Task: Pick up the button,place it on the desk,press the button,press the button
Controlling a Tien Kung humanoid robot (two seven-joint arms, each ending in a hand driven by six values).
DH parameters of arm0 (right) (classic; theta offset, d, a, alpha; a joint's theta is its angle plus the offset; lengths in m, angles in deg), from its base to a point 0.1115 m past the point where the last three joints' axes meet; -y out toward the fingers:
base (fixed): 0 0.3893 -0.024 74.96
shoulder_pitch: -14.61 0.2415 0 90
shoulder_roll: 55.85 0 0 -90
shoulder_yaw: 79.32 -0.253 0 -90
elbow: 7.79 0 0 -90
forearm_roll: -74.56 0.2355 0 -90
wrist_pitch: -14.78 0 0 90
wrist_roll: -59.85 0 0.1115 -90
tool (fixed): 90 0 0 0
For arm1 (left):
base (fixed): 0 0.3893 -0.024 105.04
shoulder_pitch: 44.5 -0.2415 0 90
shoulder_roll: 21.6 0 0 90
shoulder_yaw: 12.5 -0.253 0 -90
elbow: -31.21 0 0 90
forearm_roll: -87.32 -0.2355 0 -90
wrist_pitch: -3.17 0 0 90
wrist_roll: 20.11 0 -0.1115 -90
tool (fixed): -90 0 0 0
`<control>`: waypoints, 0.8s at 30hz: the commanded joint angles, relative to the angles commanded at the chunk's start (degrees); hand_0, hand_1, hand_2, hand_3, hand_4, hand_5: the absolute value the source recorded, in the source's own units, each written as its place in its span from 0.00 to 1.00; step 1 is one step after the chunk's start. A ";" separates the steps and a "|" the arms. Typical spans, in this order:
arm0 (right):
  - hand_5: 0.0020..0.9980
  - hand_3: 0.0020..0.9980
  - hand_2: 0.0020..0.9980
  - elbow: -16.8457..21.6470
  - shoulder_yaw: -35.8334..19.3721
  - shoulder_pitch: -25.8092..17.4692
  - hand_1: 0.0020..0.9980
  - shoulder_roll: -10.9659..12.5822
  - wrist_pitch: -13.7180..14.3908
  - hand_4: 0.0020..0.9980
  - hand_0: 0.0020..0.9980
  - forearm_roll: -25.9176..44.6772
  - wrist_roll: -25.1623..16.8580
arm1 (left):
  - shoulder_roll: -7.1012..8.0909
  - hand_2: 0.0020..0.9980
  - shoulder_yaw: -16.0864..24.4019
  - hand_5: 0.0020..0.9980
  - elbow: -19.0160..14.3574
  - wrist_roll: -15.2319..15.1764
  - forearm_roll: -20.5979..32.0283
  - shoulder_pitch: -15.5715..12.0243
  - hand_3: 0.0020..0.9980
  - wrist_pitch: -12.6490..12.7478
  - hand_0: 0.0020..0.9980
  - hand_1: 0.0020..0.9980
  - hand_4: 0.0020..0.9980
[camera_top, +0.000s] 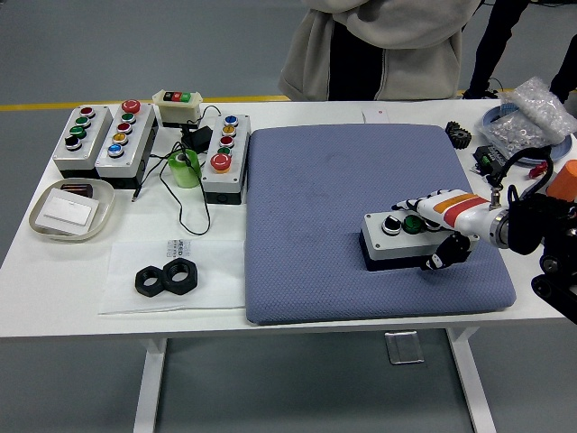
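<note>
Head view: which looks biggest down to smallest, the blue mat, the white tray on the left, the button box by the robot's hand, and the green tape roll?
1. Blue mat
2. White tray and button box: look alike, unsure
3. Green tape roll

Five button boxes (404, 239), two black nuts (167, 279), one blue mat (343, 180), one tray (72, 210), one green roll (185, 168).
</note>
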 joint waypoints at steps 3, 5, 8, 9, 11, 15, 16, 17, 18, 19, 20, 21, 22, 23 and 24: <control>0.20 1.00 1.00 0.68 -0.43 0.23 0.85 0.16 0.05 1.00 1.00 0.01 0.15 | 0.02 0.89 -0.18 1.00 0.01 -0.07 0.29 0.12 0.83 -0.03 0.70 0.83 0.64; 0.20 1.00 1.00 0.99 -0.57 0.39 0.85 0.23 0.10 1.00 1.00 0.09 0.16 | 0.02 0.89 -0.24 1.00 0.02 -0.09 0.39 0.19 0.83 -0.04 0.70 0.83 0.64; 0.20 1.00 1.00 1.41 -0.80 0.49 0.85 0.32 0.15 1.00 1.00 0.37 0.17 | 0.03 0.89 -0.36 1.00 0.01 -0.14 0.57 0.24 0.83 -0.06 0.70 0.83 0.64; 0.20 1.00 1.00 1.63 -1.05 0.41 0.90 0.38 0.08 1.00 1.00 0.60 0.22 | 0.03 0.89 -0.40 1.00 0.01 -0.16 0.64 0.25 0.83 -0.07 0.70 0.83 0.64; 0.20 1.00 1.00 2.18 -1.93 0.11 0.90 0.55 -0.06 1.00 1.00 1.29 0.35 | 0.02 0.89 -0.48 1.00 0.02 -0.19 0.76 0.26 0.83 -0.08 0.70 0.83 0.64; 0.20 1.00 1.00 4.08 -5.45 -0.99 0.94 1.30 -1.77 1.00 1.00 2.89 0.98 | 0.01 0.89 -0.52 1.00 0.03 -0.20 0.80 0.28 0.83 -0.10 0.70 0.83 0.64; 0.20 1.00 1.00 4.75 -6.85 -1.40 0.94 1.59 -2.24 1.00 1.00 3.05 1.24 | 0.02 0.89 -0.59 1.00 0.03 -0.23 0.86 0.29 0.83 -0.12 0.70 0.83 0.64; 0.20 1.00 1.00 4.95 -7.37 -1.52 0.94 1.68 -2.38 1.00 1.00 3.10 1.32 | 0.02 0.89 -0.61 1.00 0.03 -0.24 0.88 0.29 0.83 -0.12 0.70 0.83 0.64; 0.20 1.00 1.00 5.68 -8.54 -1.96 0.94 2.01 -2.50 1.00 1.00 3.15 1.63 | 0.04 0.89 -0.70 1.00 0.03 -0.28 0.99 0.31 0.83 -0.15 0.70 0.83 0.64; 0.20 1.00 1.00 6.23 -9.71 -2.25 0.94 2.25 -2.57 1.00 1.00 3.19 1.85 | 0.05 0.89 -0.77 1.00 0.02 -0.32 1.07 0.32 0.83 -0.18 0.70 0.83 0.64; 0.20 1.00 1.00 6.53 -10.15 -2.50 0.94 2.48 -2.65 1.00 1.00 3.38 2.02 | 0.06 0.89 -0.79 1.00 0.03 -0.32 1.09 0.33 0.83 -0.18 0.70 0.83 0.64; 0.20 1.00 1.00 7.91 -12.23 -3.15 0.91 3.15 -2.86 1.00 0.99 4.18 2.45 | 0.07 0.89 -0.80 1.00 0.04 -0.34 1.09 0.37 0.83 -0.19 0.70 0.83 0.64; 0.20 1.00 1.00 8.81 -13.61 -3.58 0.91 3.64 -3.05 1.00 0.99 4.44 2.82 | 0.08 0.89 -0.83 1.00 0.04 -0.36 1.13 0.39 0.83 -0.20 0.70 0.83 0.64; 0.20 1.00 1.00 9.70 -14.85 -3.98 0.91 4.09 -3.15 1.00 0.99 4.63 3.24 | 0.09 0.89 -0.86 1.00 0.04 -0.37 1.16 0.39 0.83 -0.21 0.70 0.83 0.64; 0.20 1.00 1.00 10.44 -15.96 -4.38 0.91 4.51 -3.10 1.00 0.99 4.81 3.68 | 0.10 0.89 -0.83 1.00 0.05 -0.35 1.11 0.39 0.83 -0.21 0.70 0.83 0.64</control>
